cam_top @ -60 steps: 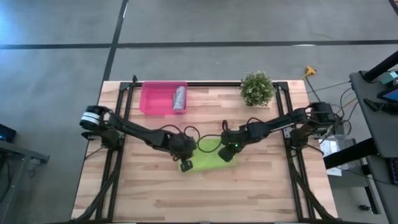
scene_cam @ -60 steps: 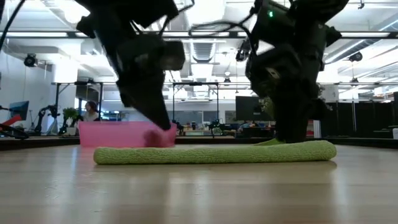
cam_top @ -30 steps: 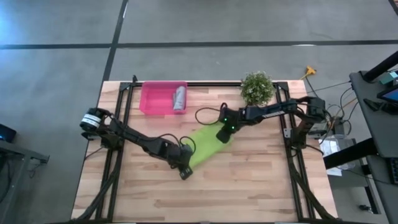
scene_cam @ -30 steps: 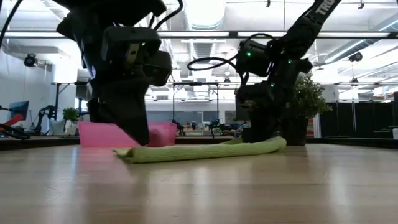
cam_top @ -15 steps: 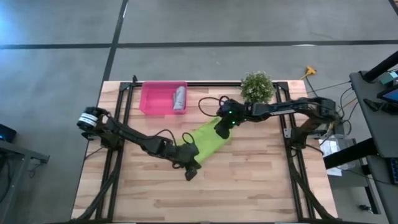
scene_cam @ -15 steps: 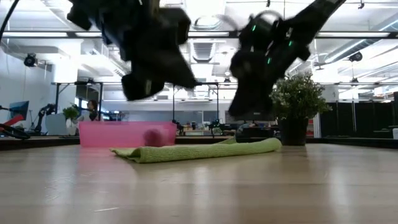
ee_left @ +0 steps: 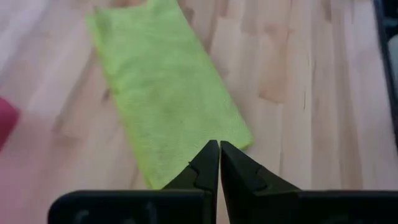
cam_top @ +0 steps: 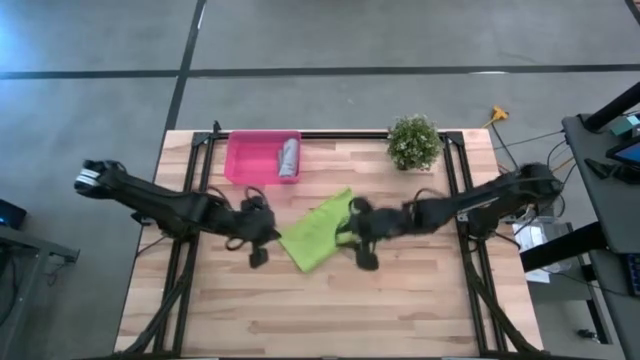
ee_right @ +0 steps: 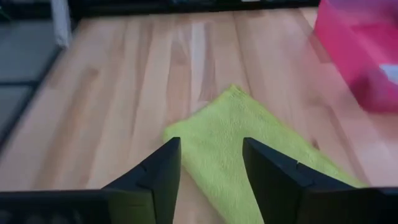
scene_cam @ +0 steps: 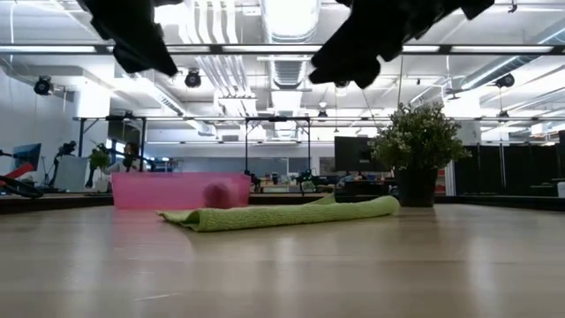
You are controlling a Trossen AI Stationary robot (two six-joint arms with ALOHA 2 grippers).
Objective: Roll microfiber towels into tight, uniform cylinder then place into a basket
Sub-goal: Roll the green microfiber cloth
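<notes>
Wooden plank counter (cam_top: 400, 300), pale butcher-block top in a black metal frame; near half bare.

Lime green microfiber towel (cam_top: 318, 232) (scene_cam: 282, 215) (ee_left: 165, 99) (ee_right: 249, 158), folded into a long flat strip rather than a tight cylinder. Lies flat at the counter's middle, set diagonally, its far end pointing toward the far edge. Held by neither arm.

Left arm's gripper (cam_top: 256, 247) (ee_left: 219, 165), dark, two-fingered. Raised above the counter just beside the green strip's near end, on the side toward the left edge. Jaws pressed together with nothing between them; in the left wrist view the closed tips hang over the near end of the strip, clear of the cloth.

Right arm's gripper (cam_top: 364, 250) (ee_right: 211, 163), dark, two-fingered. Raised above the counter just beside the strip, on the side toward the right edge. Jaws standing apart and empty; in the right wrist view a corner of the green strip shows in the gap between them, lower down on the counter. In the low view both arms show only as dark shapes near the top, well above the cloth.

Shallow translucent pink plastic tray (cam_top: 245, 160) (scene_cam: 150, 190) (ee_right: 348, 43), rectangular, low walls. At the far edge of the counter, toward the far left corner.

Grey microfiber towel (cam_top: 289, 158), rolled into a cylinder, lying inside the pink tray at its right end.

Small green potted plant (cam_top: 413, 141) (scene_cam: 420, 150), in a dark pot, upright at the far edge toward the far right corner.
</notes>
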